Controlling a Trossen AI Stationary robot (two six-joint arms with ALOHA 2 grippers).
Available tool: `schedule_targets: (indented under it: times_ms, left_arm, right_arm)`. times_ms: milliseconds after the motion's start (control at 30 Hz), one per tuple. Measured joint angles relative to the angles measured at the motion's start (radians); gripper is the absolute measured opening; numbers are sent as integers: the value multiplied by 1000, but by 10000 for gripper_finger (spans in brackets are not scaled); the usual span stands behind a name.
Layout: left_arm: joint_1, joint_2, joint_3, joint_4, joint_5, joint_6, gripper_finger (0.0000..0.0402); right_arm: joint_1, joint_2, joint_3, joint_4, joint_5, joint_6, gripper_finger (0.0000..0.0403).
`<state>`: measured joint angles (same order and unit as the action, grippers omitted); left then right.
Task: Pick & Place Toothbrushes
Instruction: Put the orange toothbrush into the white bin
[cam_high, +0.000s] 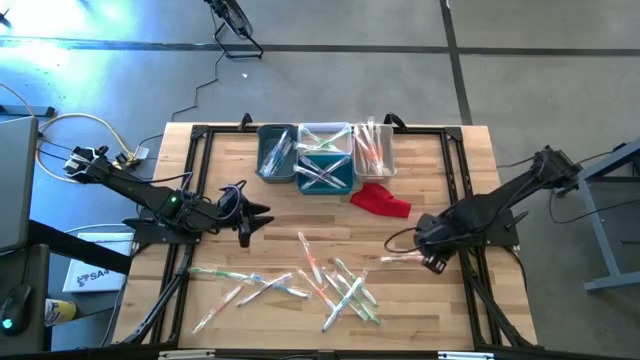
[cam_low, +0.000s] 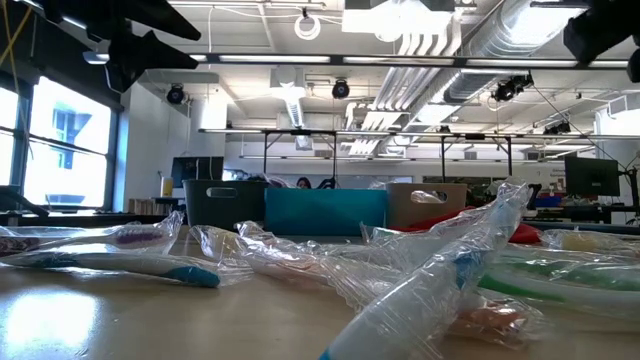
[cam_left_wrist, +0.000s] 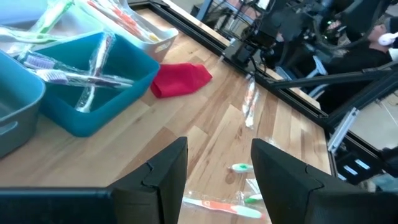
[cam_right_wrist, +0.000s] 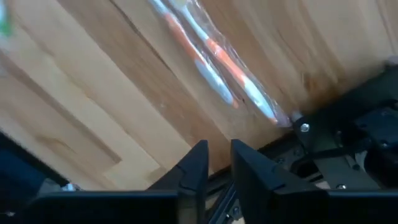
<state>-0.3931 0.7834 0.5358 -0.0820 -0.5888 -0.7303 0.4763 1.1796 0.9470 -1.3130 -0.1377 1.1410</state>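
Wrapped toothbrushes (cam_high: 335, 288) lie scattered on the near half of the wooden table, and they fill the foreground of the low view (cam_low: 430, 290). More of them lie in the grey (cam_high: 277, 152), teal (cam_high: 325, 168) and white (cam_high: 373, 148) bins at the far edge. My left gripper (cam_high: 248, 216) hovers open at the table's left (cam_left_wrist: 217, 162), pointing right, across the table past the bins. My right gripper (cam_high: 432, 260) is at the table's right, shut to a narrow gap (cam_right_wrist: 219, 158) with nothing between the fingers. An orange-handled wrapped toothbrush (cam_right_wrist: 214, 56) lies just ahead of it (cam_high: 400, 258).
A red cloth (cam_high: 380, 200) lies on the wood just right of the teal bin (cam_left_wrist: 99, 81) and shows in the left wrist view (cam_left_wrist: 180, 79). Black frame rails (cam_high: 195, 170) run along the table's sides. Bare wood lies between the bins and the scattered brushes.
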Motion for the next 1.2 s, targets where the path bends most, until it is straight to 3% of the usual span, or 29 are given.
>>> schedule_targets:
  times_ms: [267,533,700,933,1200]
  left_arm:
    - [0,0,0,-16,3,0,175]
    - [0,0,0,-27,3,0,175]
    - [0,0,0,-27,3,0,175]
    - [0,0,0,-34,2,0,175]
    - [0,0,0,-34,2,0,175]
  right_arm:
    - [37,145,0,9,76,-90,125]
    - [68,264,0,104,115,-228,112]
    - [68,298,0,249,137,-261,107]
    - [67,301,0,407,267,-298,116]
    - [67,323,0,512,278,-463,138]
